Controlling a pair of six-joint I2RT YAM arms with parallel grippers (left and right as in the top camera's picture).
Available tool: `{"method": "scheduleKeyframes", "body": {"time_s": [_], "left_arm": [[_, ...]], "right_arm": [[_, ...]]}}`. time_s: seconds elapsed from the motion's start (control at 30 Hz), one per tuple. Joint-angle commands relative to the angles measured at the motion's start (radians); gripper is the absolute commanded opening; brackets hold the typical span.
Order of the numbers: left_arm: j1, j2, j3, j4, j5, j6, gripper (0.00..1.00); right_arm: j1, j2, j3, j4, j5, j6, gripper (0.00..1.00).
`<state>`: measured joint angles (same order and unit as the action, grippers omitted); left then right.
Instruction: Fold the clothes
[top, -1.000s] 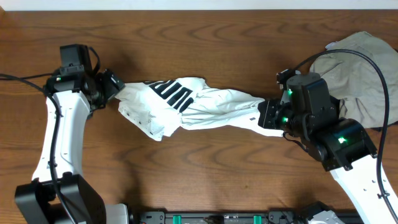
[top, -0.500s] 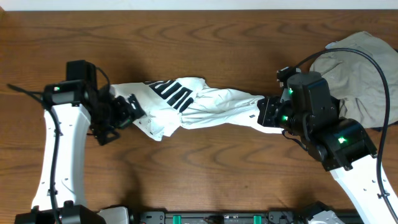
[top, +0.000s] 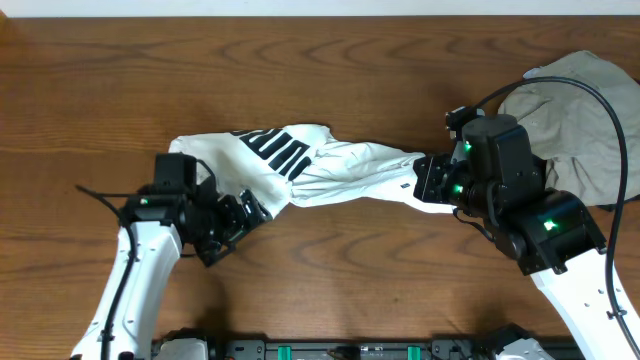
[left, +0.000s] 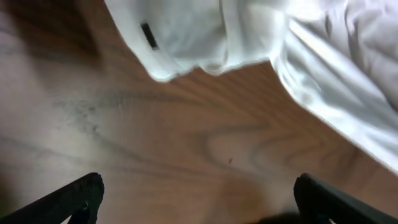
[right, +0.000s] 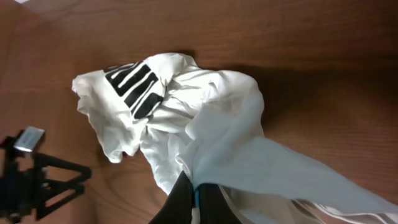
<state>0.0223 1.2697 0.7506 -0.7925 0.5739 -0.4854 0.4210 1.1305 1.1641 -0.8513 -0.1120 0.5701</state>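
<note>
Nearest the front edge, the left gripper (top: 250, 210) hangs low over bare wood of the table (top: 320, 70) with its jaws spread wide and nothing between them; in its own wrist view (left: 199, 196) the hem of the white T-shirt (left: 280, 37) lies just beyond the fingertips, not touching them. The white T-shirt (top: 330, 165) stretches in a twisted, rumpled band across the middle of the table. At its right end the right gripper (top: 428, 183) is clamped tight on a pinch of the fabric (the wrist view shows the cloth (right: 186, 118) drawn up between the closed fingers (right: 186, 196)). Behind that arm, at the far right, a grey-beige shirt (top: 580, 110) sits heaped, partly hidden by the arm and crossed by a black cable (top: 612, 110). The black block lettering (top: 275, 148) is creased and cannot be read; a small dark tag (left: 148, 35) near the hem is too blurred to read.
</note>
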Motion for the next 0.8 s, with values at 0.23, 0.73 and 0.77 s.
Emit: {"method": "scheduleKeyframes", "body": {"time_s": [0.23, 0.73, 0.77], "left_arm": [[-0.002, 0.069, -0.016, 0.14, -0.06, -0.216, 0.99], [-0.014, 0.241, -0.023, 0.277, -0.069, -0.227, 0.99], [-0.014, 0.248, -0.023, 0.288, -0.069, -0.227, 0.99]], "right_arm": [[-0.008, -0.005, 0.014, 0.002, 0.01, 0.01, 0.02], [-0.008, -0.005, 0.014, 0.002, 0.01, 0.01, 0.01], [-0.008, -0.005, 0.014, 0.002, 0.01, 0.01, 0.02]]}}
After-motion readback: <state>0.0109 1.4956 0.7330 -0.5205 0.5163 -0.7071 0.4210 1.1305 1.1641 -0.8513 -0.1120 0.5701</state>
